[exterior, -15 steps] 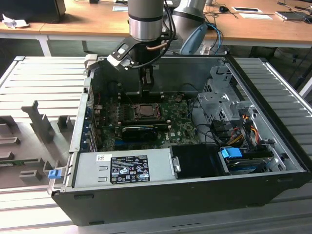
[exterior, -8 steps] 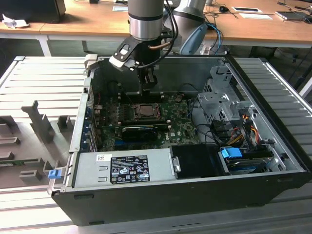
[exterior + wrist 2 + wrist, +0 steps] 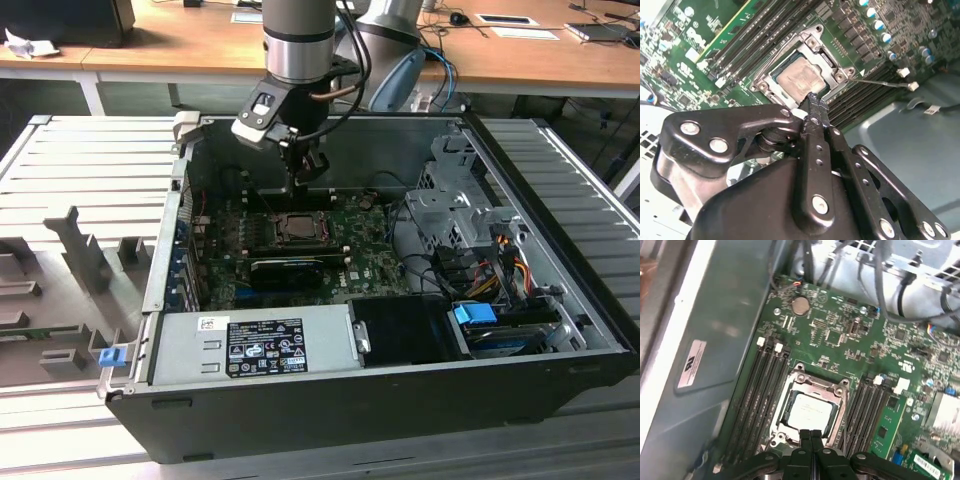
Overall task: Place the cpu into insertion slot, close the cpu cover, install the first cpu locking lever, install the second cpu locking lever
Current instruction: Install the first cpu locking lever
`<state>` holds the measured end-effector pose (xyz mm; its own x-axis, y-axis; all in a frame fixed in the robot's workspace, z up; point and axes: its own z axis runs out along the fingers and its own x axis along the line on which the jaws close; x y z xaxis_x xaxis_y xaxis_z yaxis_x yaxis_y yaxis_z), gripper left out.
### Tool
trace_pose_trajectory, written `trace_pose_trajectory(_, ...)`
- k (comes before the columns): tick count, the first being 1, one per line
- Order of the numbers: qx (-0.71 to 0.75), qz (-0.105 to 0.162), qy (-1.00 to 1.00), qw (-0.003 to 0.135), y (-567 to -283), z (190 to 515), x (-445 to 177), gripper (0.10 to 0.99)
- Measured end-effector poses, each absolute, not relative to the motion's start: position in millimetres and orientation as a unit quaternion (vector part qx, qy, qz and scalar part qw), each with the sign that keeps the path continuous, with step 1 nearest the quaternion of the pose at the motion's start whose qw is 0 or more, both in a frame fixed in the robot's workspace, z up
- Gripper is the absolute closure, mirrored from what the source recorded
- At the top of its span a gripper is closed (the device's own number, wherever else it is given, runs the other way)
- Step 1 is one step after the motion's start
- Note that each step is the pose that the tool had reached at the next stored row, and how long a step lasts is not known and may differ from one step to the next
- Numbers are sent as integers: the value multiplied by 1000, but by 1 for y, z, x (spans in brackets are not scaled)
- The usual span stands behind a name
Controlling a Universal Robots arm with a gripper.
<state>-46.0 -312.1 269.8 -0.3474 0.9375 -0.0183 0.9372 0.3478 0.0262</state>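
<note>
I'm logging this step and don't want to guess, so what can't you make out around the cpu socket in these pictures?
- First wrist view: the gripper hides one edge of the cpu cover.
- Second wrist view: the gripper's tip covers one corner of the cpu cover, so contact cannot be told.
- Exterior view: the cpu is too small to tell how it sits.

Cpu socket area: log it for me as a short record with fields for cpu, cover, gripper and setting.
cpu: seated in the socket, its silvery top facing up
cpu cover: lies flat, framing the cpu
gripper: fingers together, tips just over the socket's edge
held: nothing visible between the fingers
setting: motherboard inside an open computer case
beside socket: memory slots on both sides
</note>
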Motion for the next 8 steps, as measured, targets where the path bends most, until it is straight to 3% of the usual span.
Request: trace_pose_trajectory(8,521,4,853,16,-312,270,-46,980)
